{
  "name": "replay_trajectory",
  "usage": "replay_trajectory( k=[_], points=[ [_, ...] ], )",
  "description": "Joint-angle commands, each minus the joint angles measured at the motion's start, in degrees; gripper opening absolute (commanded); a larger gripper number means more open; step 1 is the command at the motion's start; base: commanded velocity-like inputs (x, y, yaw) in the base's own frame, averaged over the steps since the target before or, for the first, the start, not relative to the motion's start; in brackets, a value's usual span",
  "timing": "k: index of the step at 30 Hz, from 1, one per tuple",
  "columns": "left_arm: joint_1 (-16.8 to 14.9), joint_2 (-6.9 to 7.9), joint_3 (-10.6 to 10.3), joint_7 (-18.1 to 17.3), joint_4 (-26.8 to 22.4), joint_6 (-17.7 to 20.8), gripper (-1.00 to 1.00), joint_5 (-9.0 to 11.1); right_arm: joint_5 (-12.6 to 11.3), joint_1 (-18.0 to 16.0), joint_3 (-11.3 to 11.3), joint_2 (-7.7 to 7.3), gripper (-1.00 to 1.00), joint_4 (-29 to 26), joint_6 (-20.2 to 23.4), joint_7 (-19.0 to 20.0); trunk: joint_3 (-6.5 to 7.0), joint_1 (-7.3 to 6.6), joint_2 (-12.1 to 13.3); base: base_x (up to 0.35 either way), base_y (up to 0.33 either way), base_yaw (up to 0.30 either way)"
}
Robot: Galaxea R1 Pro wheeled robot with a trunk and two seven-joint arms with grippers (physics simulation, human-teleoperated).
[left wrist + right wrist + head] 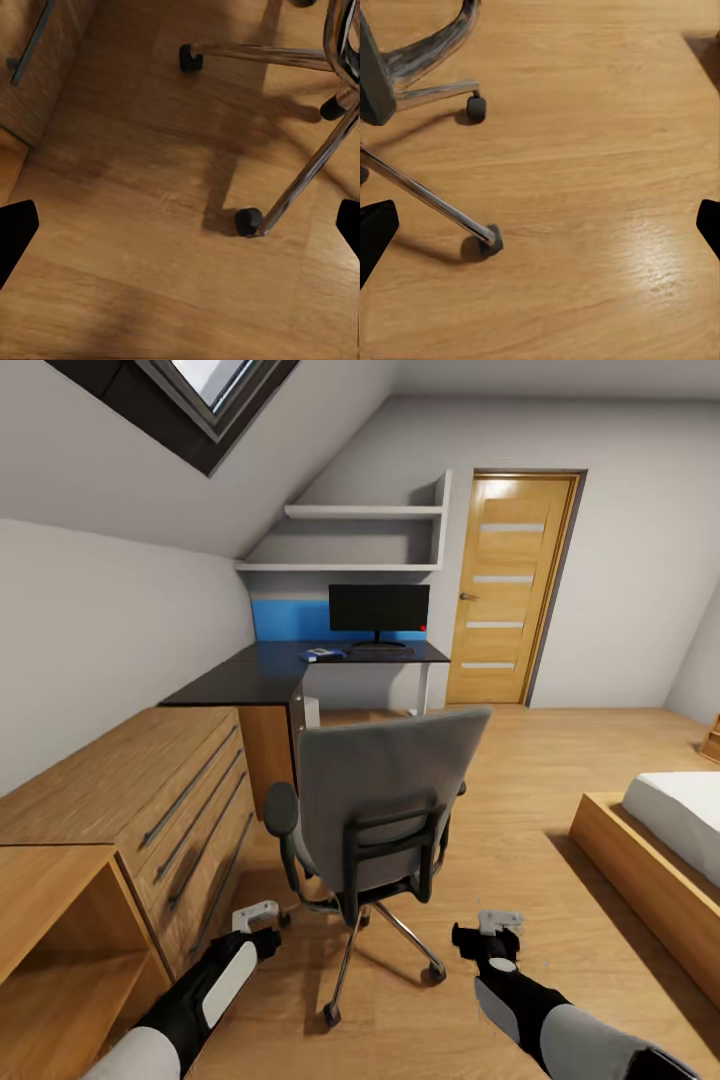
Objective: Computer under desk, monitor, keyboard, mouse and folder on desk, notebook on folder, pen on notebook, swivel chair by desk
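The grey swivel chair [385,800] stands on the wood floor with its back toward me, between me and the black desk [250,675]. On the desk's far end the monitor [379,608] stands upright, with a dark strip, the keyboard [380,651], before it. The blue folder [322,654] lies to their left with something small and pale on it. My left gripper [258,920] hangs open by the chair's base, its fingers wide apart over the floor [180,232] near a chrome leg [307,176]. My right gripper [497,930] is open too [540,229], beside a caster [489,241].
A light wooden drawer cabinet [150,800] runs along the left wall up to the desk. A low bed [660,830] sits at the right. A wooden door [510,590] is shut beyond the desk, and wall shelves [360,540] hang above it.
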Motion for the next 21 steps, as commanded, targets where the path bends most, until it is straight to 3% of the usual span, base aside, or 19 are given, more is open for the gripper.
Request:
replay_trajectory(
  k=[1, 3, 4, 7, 14, 16, 21],
  points=[
    [-0.3, 0.07, 0.0, 0.7, -0.2, 0.6, 1.00, 0.6, -0.8, -1.1, -0.3, -0.10, 1.00, -0.2, 1.4, -0.3, -0.26, 0.22, -0.4, 0.000, 0.000, 0.000],
    [-0.8, 0.18, 0.7, 1.1, -0.3, 1.5, 1.00, 0.8, -0.8, -3.3, -2.9, -0.22, 1.00, -0.7, 5.5, -0.3, -0.62, 0.66, -1.2, 0.000, 0.000, 0.000],
    [-1.1, 0.48, 1.9, 1.1, 0.5, 1.9, 1.00, 0.9, -0.8, -4.9, -7.3, -0.32, 1.00, -1.2, 10.1, -0.1, -0.80, 0.88, -1.6, 0.000, 0.000, 0.000],
    [-1.2, 0.76, 2.3, 0.9, 1.5, 1.5, 1.00, 0.7, -0.6, -5.4, -9.0, -0.03, 1.00, -1.2, 11.2, 0.0, -1.34, 1.54, -2.8, 0.000, 0.000, 0.000],
    [-1.3, 0.95, 2.3, 0.8, 2.4, 0.1, 1.00, 0.6, -0.4, -5.5, -10.1, 0.05, 1.00, -0.9, 8.7, 0.2, -2.59, 3.08, -5.7, 0.000, 0.000, 0.000],
    [-1.3, 0.03, 0.0, 0.8, 6.2, -4.4, 1.00, 0.6, 0.0, -5.5, -10.1, -0.07, 1.00, -1.0, 7.4, 0.2, -2.95, 3.52, -6.5, 0.000, 0.000, 0.000],
    [-1.3, -1.56, -0.8, 0.8, 7.6, -6.9, 1.00, 0.7, -0.1, -5.5, -10.2, -0.02, 1.00, -0.9, 3.7, -0.1, -3.85, 4.61, -8.5, 0.000, 0.000, 0.000]
  ],
)
